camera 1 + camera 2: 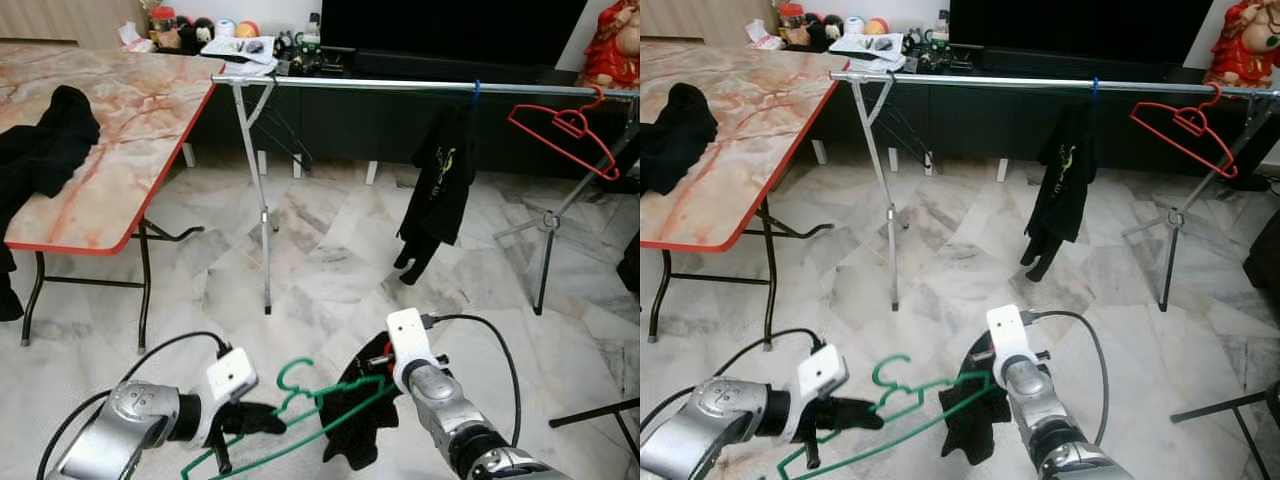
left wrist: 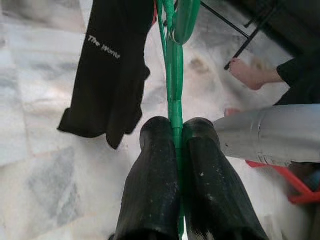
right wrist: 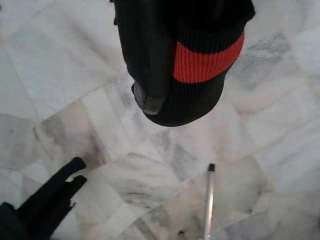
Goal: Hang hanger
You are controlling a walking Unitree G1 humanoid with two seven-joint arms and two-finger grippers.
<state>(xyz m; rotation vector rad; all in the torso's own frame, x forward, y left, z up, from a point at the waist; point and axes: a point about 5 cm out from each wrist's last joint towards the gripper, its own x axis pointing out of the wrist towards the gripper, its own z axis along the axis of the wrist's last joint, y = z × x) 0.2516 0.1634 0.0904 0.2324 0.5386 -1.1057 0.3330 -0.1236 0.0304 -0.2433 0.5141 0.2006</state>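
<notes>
Left pincer [image 1: 250, 418] clamps the green hanger [image 1: 300, 415]; right pincer [image 1: 372, 395] seemingly grips its black garment [image 1: 358, 425] (not yet dressed). Hanging on the rail [image 1: 400, 85] remains.

Three hangers: one green hanger [image 1: 300, 420], one red hanger [image 1: 565, 130], one blue hanger. Three black garments [image 1: 440, 185]. One rail [image 1: 400, 86], one table [image 1: 130, 120].

A home living room, marble floor [image 1: 330, 270] gleaming, big dark TV [image 1: 450, 30] sitting on a low cabinet [image 1: 400, 120], folding table [image 1: 130, 130] holding clothes, drying rail [image 1: 400, 86] carrying a black garment [image 1: 440, 190] and red hanger [image 1: 565, 135], trinkets [image 1: 190, 30] lining the wall.
</notes>
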